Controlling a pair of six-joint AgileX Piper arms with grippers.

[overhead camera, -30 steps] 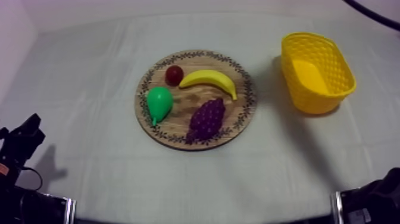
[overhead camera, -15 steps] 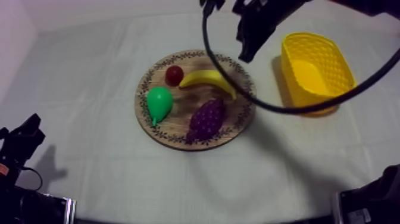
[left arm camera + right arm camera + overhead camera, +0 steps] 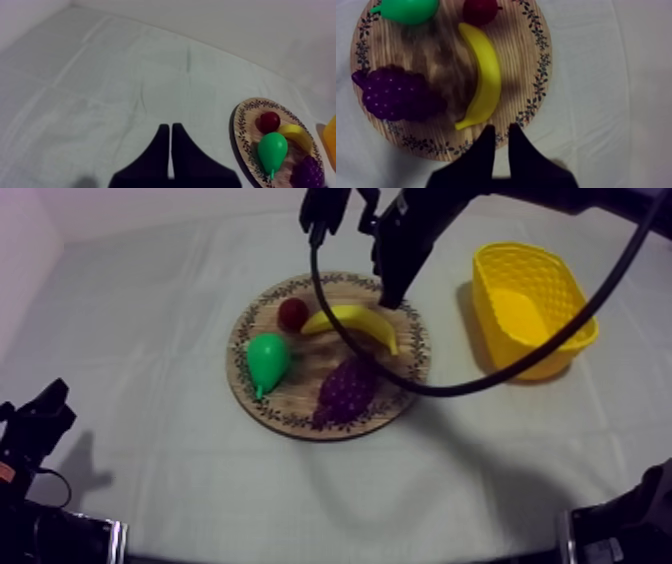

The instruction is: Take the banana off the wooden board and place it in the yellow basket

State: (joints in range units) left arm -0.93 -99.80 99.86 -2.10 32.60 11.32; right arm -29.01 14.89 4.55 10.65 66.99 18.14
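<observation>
From above: right tool [image 3: 390,292] well above the far rim of the wooden board [image 3: 300,420], just beyond the banana [image 3: 352,319], arm reaching in from the upper right. Fingers merged there into one dark shape. From the right wrist, fingers parted by a narrow gap with nothing between them, tips over the patterned rim just short of one end of the banana. Banana flat on the board, untouched, curved across its far half.

Small red fruit [image 3: 293,313] just beside the banana's other end, pear [image 3: 267,360] near that fruit, bunch of grapes [image 3: 347,386] close under the banana's inner curve. Yellow basket [image 3: 530,363] upright on the tabletop [image 3: 150,318], to the right of the board and apart from it. A stretch of the board's far rim hidden from above by the tool.

Left tool [image 3: 170,126] low over bare cloth, fingers pressed together into a narrow wedge, well apart from the board. From its wrist: red fruit, pear and banana grouped on the board, grapes at its edge, a sliver of basket beyond.
</observation>
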